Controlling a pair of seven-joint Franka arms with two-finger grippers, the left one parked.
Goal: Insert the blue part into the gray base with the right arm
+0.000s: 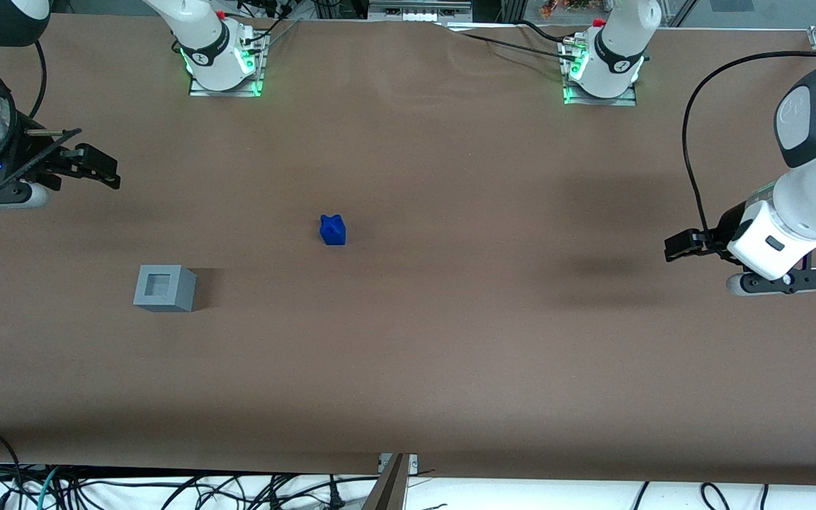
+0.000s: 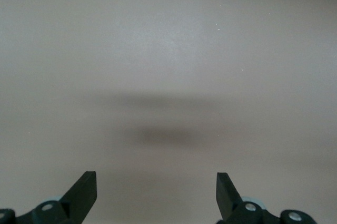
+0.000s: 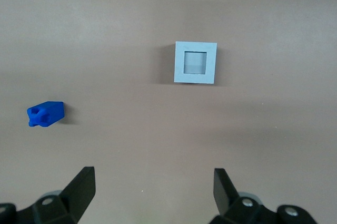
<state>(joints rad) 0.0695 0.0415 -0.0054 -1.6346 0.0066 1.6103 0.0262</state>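
Blue part (image 1: 333, 230) on table (image 1: 450, 340), farther from camera than gray base (image 1: 165, 287)

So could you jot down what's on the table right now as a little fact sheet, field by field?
blue part: alone on the table, untouched
gray base: recess facing up, empty; nearer the front camera than the blue part, toward the working arm's end
tool: open, holding nothing, at the working arm's end, apart from both pieces
table: brown surface
progress: insertion not yet begun
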